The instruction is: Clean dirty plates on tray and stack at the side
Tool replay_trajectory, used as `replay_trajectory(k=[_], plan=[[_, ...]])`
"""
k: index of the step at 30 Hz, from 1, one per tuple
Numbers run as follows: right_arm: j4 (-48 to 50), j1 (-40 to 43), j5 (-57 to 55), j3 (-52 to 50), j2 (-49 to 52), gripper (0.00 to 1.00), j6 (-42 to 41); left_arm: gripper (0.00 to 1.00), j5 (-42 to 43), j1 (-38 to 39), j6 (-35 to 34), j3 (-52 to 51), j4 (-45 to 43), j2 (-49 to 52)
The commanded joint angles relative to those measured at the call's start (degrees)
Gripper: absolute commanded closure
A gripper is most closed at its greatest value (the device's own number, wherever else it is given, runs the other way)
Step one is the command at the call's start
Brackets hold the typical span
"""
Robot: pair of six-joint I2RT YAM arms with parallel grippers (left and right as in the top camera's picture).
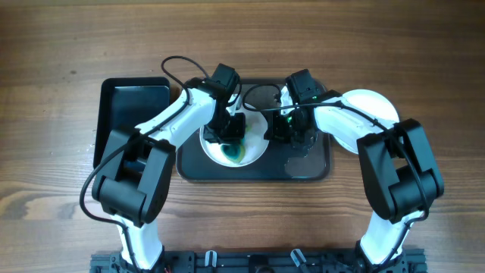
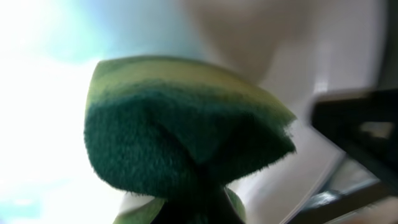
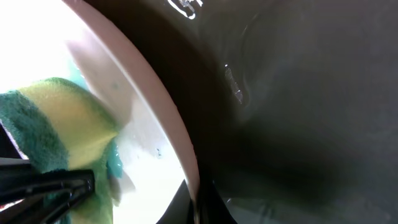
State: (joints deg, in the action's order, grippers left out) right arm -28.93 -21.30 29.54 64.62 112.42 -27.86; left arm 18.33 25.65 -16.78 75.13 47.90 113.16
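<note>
Resting on the left half of the large dark grey rectangular tray (image 1: pixel 311 165), whose surface is seen wet and glossy in the right wrist view, is a round white plate (image 1: pixel 256 145). A green and yellow sponge (image 2: pixel 186 134) is pinched between the fingers of the left gripper (image 1: pixel 229 130) and is held down on the plate's middle. The right gripper (image 1: pixel 292 133) is placed at the plate's right rim; its jaws are closed on that rim. A second round white plate (image 1: pixel 373 105) is laid on the wooden table (image 1: pixel 61 174) just right of the tray, partly hidden by the right arm. A smaller black tray (image 1: pixel 135 106) is set at the left.
</note>
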Motion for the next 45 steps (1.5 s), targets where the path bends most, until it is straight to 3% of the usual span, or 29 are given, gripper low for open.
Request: replay_trajectory(k=[1,5,8,17,21,26,33,38,45], plan=[[-0.2,0.3,-2.0,-1.5,1.6,0.96,-0.7,0.96,3.8,-1.3,-2.7,-0.7,-6.0,0.2],[-0.3,0.3,-2.0,-1.5,1.6,0.96,-0.7,0.96,-13.8,-3.8,-10.1,-0.2,-10.2,0.2],[-0.4,0.3,-2.5,-1.5,1.6,0.96,-0.6,0.96,-22.6,-6.0,-11.0,3.5,-5.3,0.2],[-0.7,0.3,-3.2,-1.5,0.7,0.96,-0.6,0.96,-22.2,-9.0,-10.9,18.0,14.6,0.2],[-3.6,-0.1,-10.4,-1.5,-4.0,0.96,0.9,0.96,-19.8,-10.9,-10.9,20.6,17.6,0.2],[-9.6,-2.2,-24.6,-1.5,-12.8,0.96,2.4,0.96,-19.2,-12.2,-10.9,20.6,17.5,0.2],[-17.5,-9.2,-55.6,-1.5,-27.3,0.96,2.4,0.96,-19.2,-11.9,-10.9,20.6,17.0,0.2],[-18.9,-15.8,-75.3,-1.4,-30.7,0.96,2.6,0.96,-19.2,-11.9,-10.9,20.6,16.9,0.2],[-14.5,-30.0,-106.4,-0.8,-30.8,0.96,13.5,0.96,-19.2,-11.9,-10.9,20.6,16.8,0.2]])
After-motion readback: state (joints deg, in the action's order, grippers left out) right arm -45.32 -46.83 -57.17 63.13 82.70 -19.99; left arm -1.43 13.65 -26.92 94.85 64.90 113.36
